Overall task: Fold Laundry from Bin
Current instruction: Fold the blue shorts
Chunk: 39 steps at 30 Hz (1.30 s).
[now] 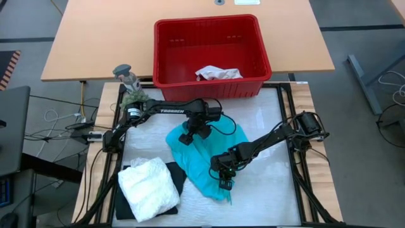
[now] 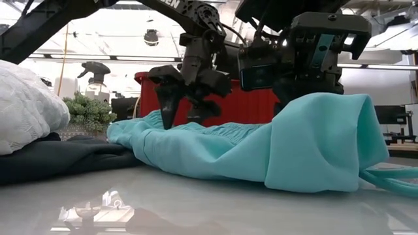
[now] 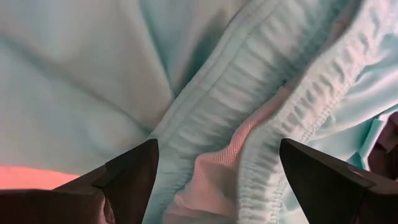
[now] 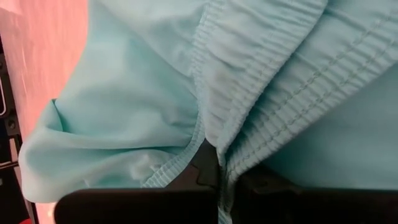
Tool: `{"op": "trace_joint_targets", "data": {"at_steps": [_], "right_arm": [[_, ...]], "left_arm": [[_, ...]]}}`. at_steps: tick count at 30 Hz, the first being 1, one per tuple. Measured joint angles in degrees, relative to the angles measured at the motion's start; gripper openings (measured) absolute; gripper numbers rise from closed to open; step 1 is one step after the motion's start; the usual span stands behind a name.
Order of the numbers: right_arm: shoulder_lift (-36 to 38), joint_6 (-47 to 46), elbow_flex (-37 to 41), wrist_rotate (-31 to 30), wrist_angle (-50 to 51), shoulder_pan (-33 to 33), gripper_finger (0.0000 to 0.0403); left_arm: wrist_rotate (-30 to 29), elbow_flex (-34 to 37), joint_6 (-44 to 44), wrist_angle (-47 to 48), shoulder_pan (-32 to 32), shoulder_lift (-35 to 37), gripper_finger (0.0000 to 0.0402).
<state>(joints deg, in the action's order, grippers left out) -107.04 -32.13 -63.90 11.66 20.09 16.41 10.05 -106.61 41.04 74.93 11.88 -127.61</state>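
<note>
White counter (image 1: 272,120) carries teal garment (image 1: 205,158) at centre, bin (image 1: 212,54) at 12 o'clock. Right pincer (image 1: 226,183) pinching waistband at 5 o'clock; left pincer (image 1: 190,136) spread above 11 o'clock edge. Lower left onto hem, pinch, then pull taut before folding.

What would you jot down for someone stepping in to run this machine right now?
Left hand: open, hovering over the far edge of the teal cloth, holding nothing.
Right hand: shut on the teal cloth's elastic hem, pinching it up off the table.
Done: a folded white piece lies on the black cloth at the near left.
In progress: the teal cloth is rumpled mid-table, not yet folded.
Left: one white piece is still in the red bin beyond the table. Finish the teal fold, then fetch that one.
</note>
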Motion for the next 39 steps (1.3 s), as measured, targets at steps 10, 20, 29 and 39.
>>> {"op": "trace_joint_targets", "data": {"at_steps": [10, 20, 29, 39], "right_arm": [[0.0, -0.26, 0.0, 0.04, -0.01, -0.38, 0.0033], [-0.04, -0.38, 0.02, 0.04, -1.97, -2.0, 0.0033], [-0.04, -0.79, 0.02, 1.82, -2.91, -4.36, 0.0033], [-0.04, -3.86, 0.02, 2.71, -2.75, -2.88, 0.0033]], "left_arm": [[-5.76, 0.0, 4.5, -7.95, -0.02, 0.0, 0.0322], [-6.32, -0.02, -7.93, -21.74, -0.02, 0.0, 0.0322], [-6.41, -0.02, -6.84, -30.96, -0.04, 0.0, 0.0322], [-6.41, -0.02, -6.82, -34.54, -0.09, 0.0, 0.0322]]}}
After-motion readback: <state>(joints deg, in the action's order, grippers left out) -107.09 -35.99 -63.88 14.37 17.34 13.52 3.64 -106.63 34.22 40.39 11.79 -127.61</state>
